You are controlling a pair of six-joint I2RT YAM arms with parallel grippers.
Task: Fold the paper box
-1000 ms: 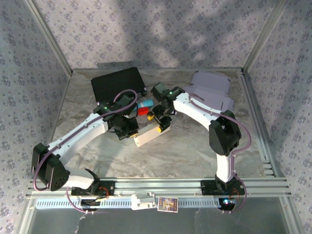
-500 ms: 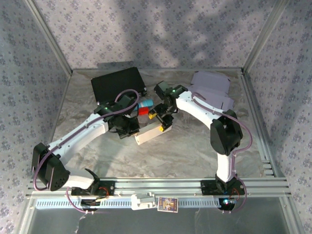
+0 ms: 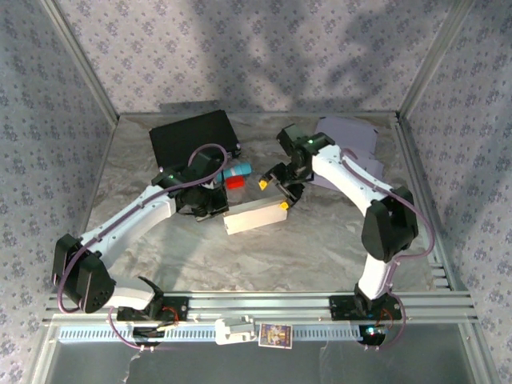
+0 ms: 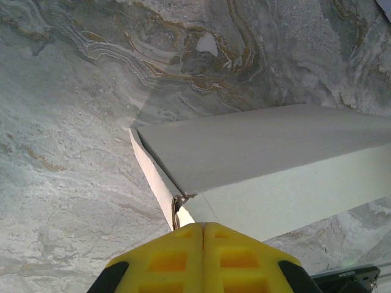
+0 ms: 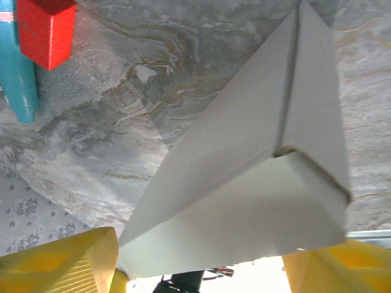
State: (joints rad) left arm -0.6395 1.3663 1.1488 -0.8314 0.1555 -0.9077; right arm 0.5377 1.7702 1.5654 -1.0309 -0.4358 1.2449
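The white paper box (image 3: 254, 216) is held up above the marble table; its grey-white faces run across the left wrist view (image 4: 263, 165) and the right wrist view (image 5: 244, 183). My left gripper (image 3: 214, 202) is at the box's left end. Its yellow fingers (image 4: 177, 256) are shut on a crumpled corner of the box. My right gripper (image 3: 274, 194) stands open at the box's right end. Its yellow fingers (image 5: 61, 262) are set wide on either side of that end.
A black flat case (image 3: 192, 138) lies at the back left. A teal tube (image 5: 15, 73) and a red block (image 5: 46, 30) sit just behind the box (image 3: 236, 174). Flat lilac cardboard (image 3: 348, 144) lies at the back right. Patterned walls enclose the table.
My right arm has swung right and back, from over the box's middle to its right end. The box is now held flatter and plainly in view. My left gripper has stayed at the left end.
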